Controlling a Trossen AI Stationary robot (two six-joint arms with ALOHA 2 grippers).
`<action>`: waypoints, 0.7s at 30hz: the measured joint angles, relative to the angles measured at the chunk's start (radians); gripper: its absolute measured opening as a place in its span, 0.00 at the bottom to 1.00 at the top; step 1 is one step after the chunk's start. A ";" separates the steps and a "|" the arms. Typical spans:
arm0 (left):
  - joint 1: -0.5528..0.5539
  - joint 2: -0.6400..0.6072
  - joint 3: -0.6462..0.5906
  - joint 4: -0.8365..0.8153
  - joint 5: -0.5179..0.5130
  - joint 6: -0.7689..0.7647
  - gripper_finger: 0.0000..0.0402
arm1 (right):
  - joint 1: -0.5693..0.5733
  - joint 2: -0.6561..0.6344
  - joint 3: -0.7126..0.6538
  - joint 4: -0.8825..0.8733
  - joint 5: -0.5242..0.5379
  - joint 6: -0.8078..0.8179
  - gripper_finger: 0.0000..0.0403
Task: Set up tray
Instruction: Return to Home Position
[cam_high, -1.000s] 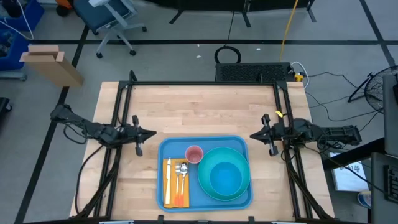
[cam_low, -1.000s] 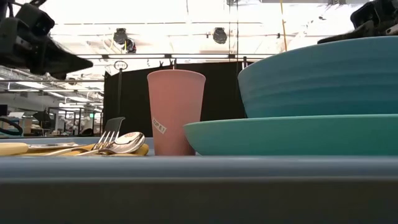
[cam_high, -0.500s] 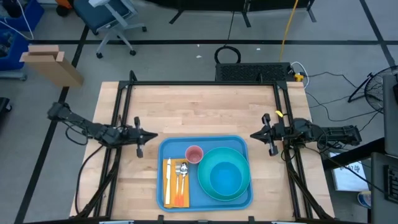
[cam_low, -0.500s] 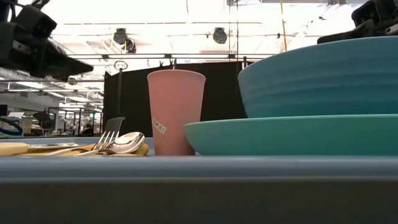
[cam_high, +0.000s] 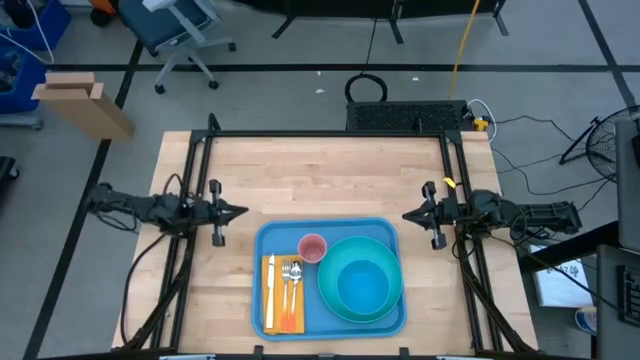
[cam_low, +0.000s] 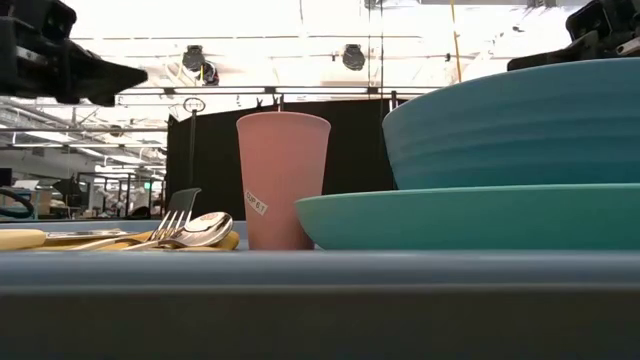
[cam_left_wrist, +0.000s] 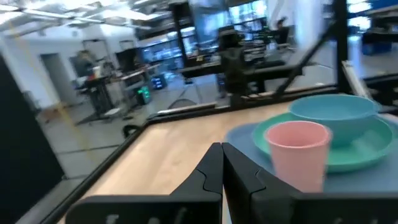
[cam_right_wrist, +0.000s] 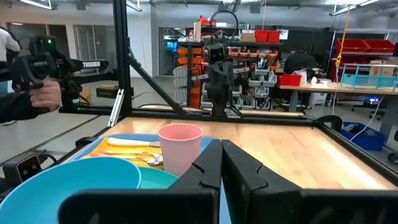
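Tabletop of pale wood (cam_high: 320, 170) carries the large flat blue plastic tray (cam_high: 275, 237) near its front edge; left gripper (cam_high: 235, 212) and right gripper (cam_high: 408, 217) flank its far corners, both pinched closed, empty. Blue office chair (cam_high: 175, 30) beyond.

Closed left claw (cam_left_wrist: 221, 149) before pink cup (cam_left_wrist: 297, 152), turquoise bowl (cam_left_wrist: 333, 112)

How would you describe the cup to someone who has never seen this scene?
Find the big blue tray on the table. The cup stands upright on it, between the yellow napkin with cutlery and the turquoise plate holding a bowl. It is the only pink thing.
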 joint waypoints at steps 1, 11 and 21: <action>0.028 0.001 0.001 -0.002 0.012 -0.007 0.00 | 0.000 0.002 0.000 0.005 0.001 0.000 0.00; 0.240 0.014 -0.009 -0.018 0.329 -0.121 0.00 | 0.000 0.005 0.000 -0.011 -0.001 0.036 0.00; 0.288 0.014 -0.010 -0.024 0.357 -0.249 0.02 | 0.000 0.008 0.000 -0.078 0.126 0.067 0.00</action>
